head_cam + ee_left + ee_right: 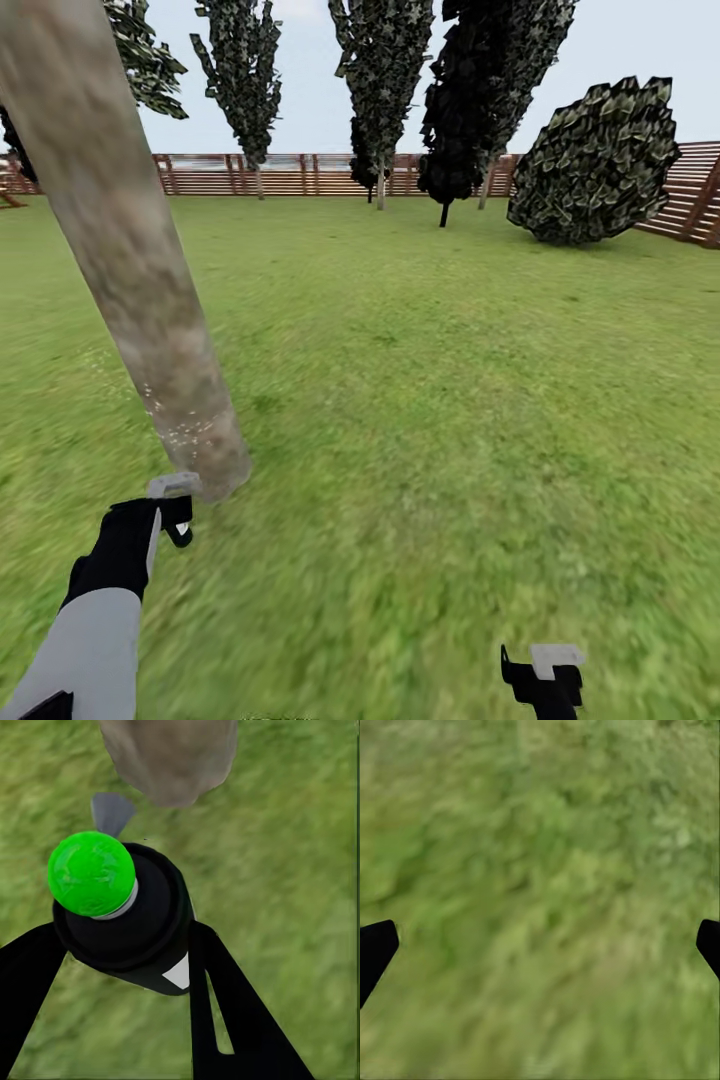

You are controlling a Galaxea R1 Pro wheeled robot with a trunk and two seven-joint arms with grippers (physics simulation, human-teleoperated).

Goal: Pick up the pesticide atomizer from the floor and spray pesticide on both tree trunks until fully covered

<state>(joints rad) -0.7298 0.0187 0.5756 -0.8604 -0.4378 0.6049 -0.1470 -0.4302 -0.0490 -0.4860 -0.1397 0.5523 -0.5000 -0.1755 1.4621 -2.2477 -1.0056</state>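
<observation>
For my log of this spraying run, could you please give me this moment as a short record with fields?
setting: grass floor, wooden fence behind
left end effector: shut on the pesticide atomizer, beside the tree trunk base
pesticide: white specks low on the trunk; upper trunk looks bare
right end effector: open, over grass

A speckled tree trunk [130,270] is seen slanting across the left of the frame toward the left hand [172,510] on grass [450,400].
</observation>
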